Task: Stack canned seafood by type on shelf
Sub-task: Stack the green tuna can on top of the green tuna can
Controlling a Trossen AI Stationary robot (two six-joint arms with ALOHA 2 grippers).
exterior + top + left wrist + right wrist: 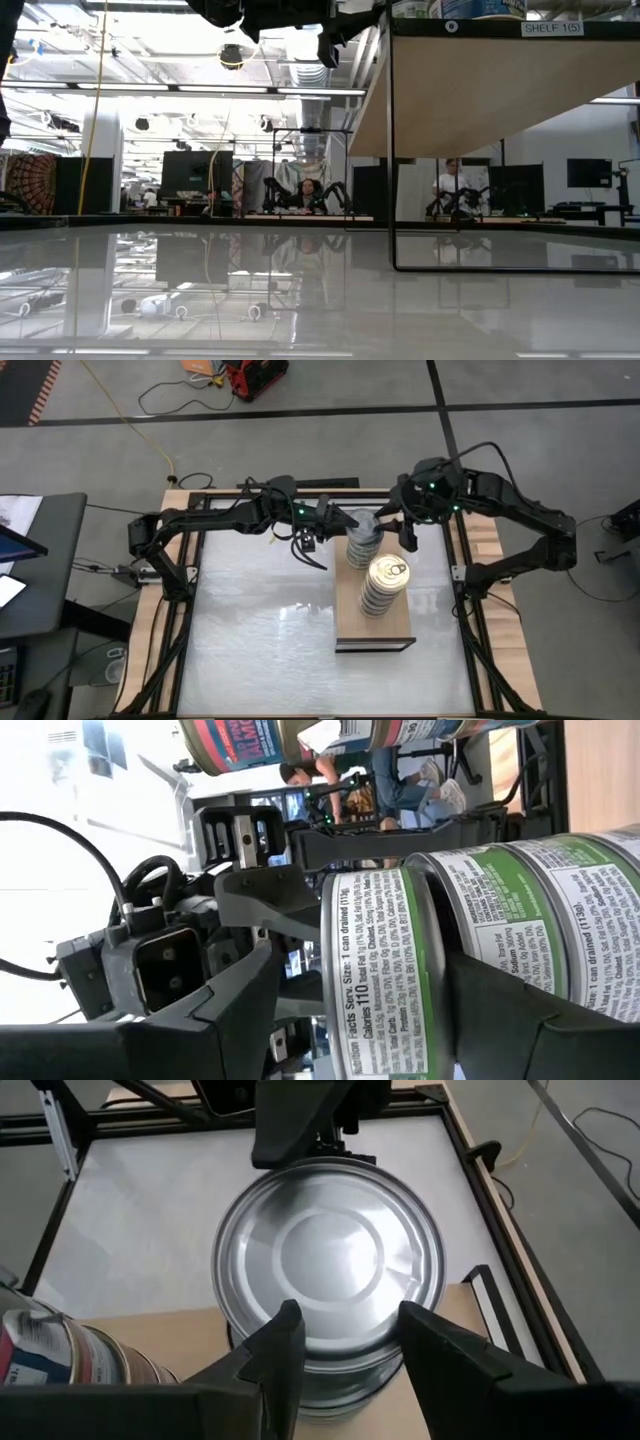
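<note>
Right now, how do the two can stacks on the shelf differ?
The gold-lid stack shows a pull-tab on top; the silver-lid stack has a plain lid. The gold-lid stack stands untouched nearer the shelf's front edge; the silver-lid stack sits at the back, with the left gripper around its top can and the right gripper close beside it. Both are upright columns on the shelf.

Under my arms the light-wood shelf point(392, 628) sits on the grey-white tabletop point(260, 645). Two stacks of tins stand on it: a gold-lidded stack point(384, 586) and a silver-lidded stack point(361, 542).
</note>
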